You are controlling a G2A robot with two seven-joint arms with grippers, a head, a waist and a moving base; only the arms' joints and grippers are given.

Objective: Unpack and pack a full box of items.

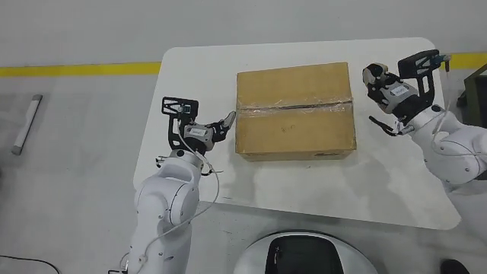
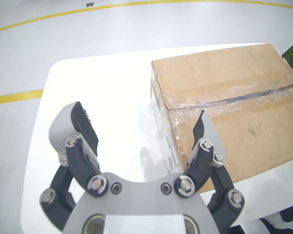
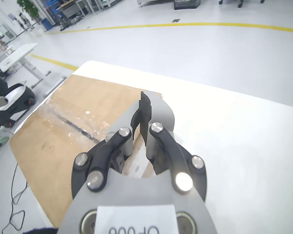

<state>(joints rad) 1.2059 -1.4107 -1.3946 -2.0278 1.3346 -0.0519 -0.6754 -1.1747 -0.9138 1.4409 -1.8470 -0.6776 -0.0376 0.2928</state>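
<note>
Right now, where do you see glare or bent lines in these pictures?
Left wrist view: the table glares white, the tape on the box glints, the yellow floor line bends with the lens. Right wrist view: the tape glints too. Top view: light is even, the line straight.

The cardboard box [image 1: 295, 110] is matt brown, its seam under crinkled, glossy clear tape [image 2: 234, 97]. The desk [image 1: 198, 76] is smooth white. My jaws' pads [image 2: 85, 125] are ribbed black rubber.

left gripper [image 2: 140, 110] — fingers spread, right gripper [image 3: 143, 104] — fingers closed
</note>
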